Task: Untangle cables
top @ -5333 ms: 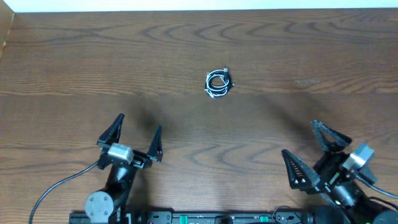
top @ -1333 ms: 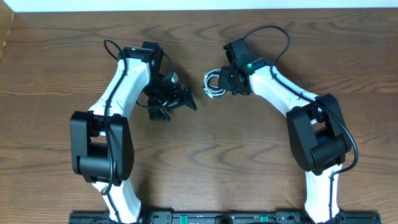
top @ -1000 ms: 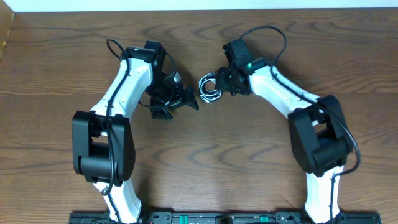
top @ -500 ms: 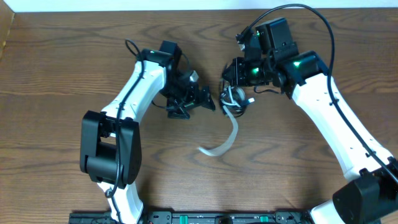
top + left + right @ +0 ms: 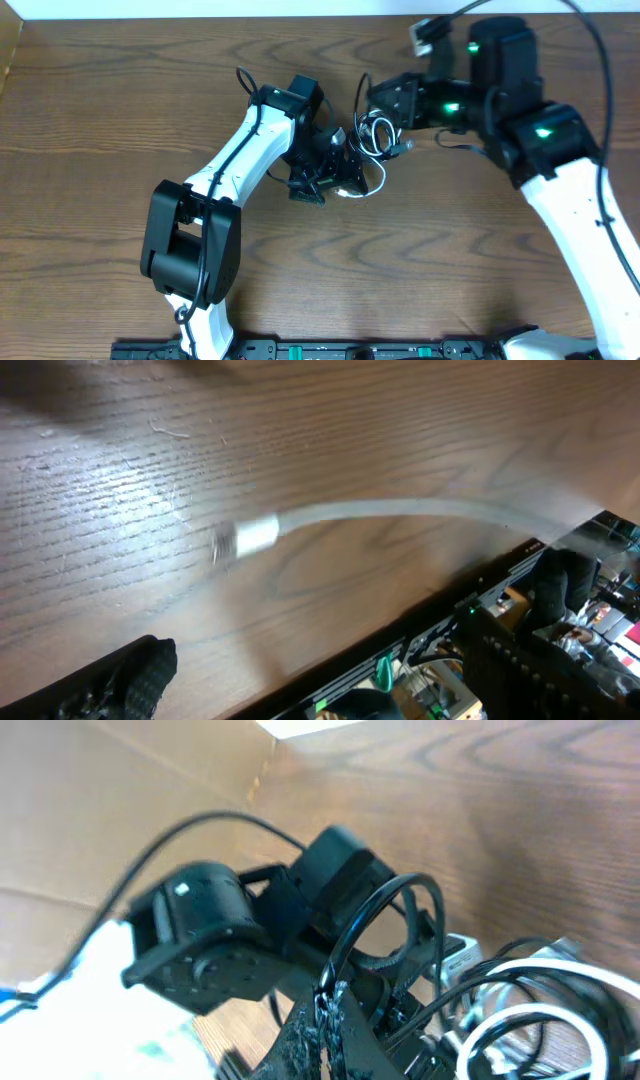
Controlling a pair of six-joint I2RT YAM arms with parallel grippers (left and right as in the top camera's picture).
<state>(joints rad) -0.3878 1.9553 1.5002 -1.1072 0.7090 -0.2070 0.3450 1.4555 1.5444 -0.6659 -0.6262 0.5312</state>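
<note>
Cables [image 5: 376, 135] — thin glossy loops — hang from clamped right gripper [image 5: 382, 112]; left gripper [image 5: 338, 180] gapes, empty.

white cable [image 5: 400, 510] blurred; cables [image 5: 530, 961] cut off below.

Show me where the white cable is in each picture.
Overhead: top middle, white cable looping in the cable bundle at the right claw, tail trailing below.
Left wrist: blurry arc across the middle, plug left.
Right wrist: loops in bottom right corner.
Shared landmark: the wooden table.
</note>
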